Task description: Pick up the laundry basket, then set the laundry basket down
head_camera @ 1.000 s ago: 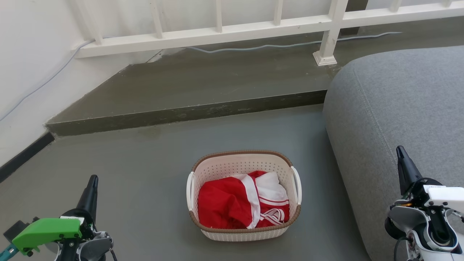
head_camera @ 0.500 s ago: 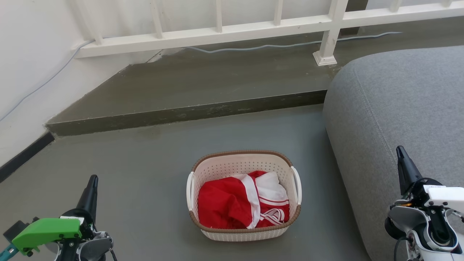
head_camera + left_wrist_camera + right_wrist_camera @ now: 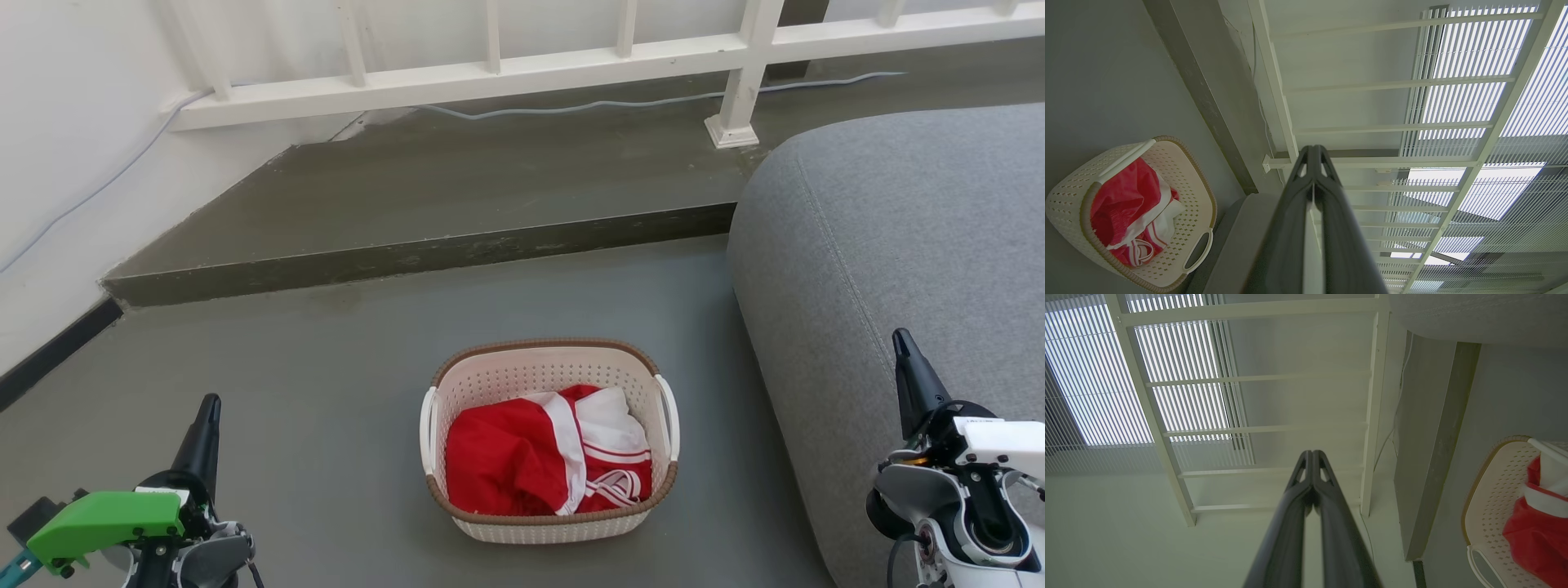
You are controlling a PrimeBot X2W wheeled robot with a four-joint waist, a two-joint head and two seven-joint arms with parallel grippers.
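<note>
The laundry basket [image 3: 541,371] is cream-white with a brown rim and white side handles. It stands on the grey floor at the centre of the head view, holding red and white clothes [image 3: 545,453]. My left gripper [image 3: 210,406] is shut and empty, well to the basket's left. My right gripper [image 3: 900,340] is shut and empty, well to its right, in front of the sofa. The basket [image 3: 1186,183] lies at the lower left of the left wrist view, beside the left gripper [image 3: 1313,150]. In the right wrist view the basket [image 3: 1490,490] sits at the right edge, apart from the right gripper [image 3: 1312,454].
A grey sofa [image 3: 898,245] fills the right side, close to the basket. Behind the basket a raised concrete step [image 3: 424,257] runs across, topped by a white railing [image 3: 490,69] with a grey cable [image 3: 571,104]. A white wall [image 3: 57,163] stands at the left.
</note>
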